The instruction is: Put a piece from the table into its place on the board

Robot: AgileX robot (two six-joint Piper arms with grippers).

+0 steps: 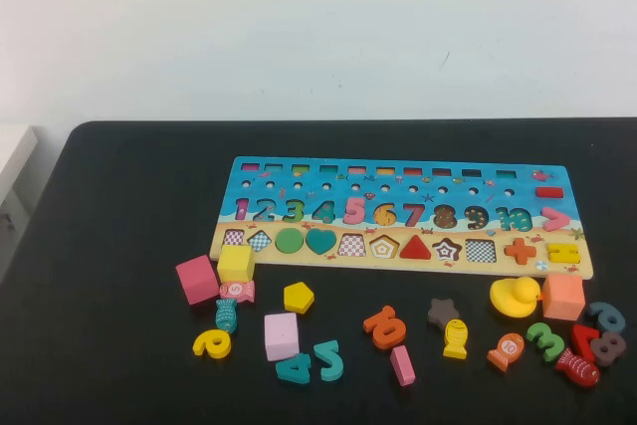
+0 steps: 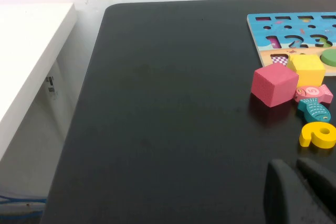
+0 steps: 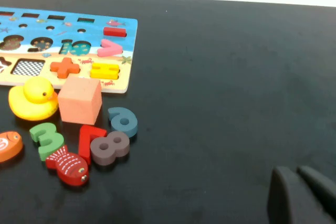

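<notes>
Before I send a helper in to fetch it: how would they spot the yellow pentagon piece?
Start at the board on the black table. Below its left end sit a pink cube and a yellow cube; just right of them lies the piece. It is flat, five-sided, smaller than both cubes.

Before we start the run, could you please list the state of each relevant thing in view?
piece: lying flat on the table, not yet placed.
board: flat on the table; pentagon slot empty.
yellow cube: upright, at the board's near edge.
left gripper: shut, empty, over the table's left side.
right gripper: shut, empty, over the table's right side.
</notes>
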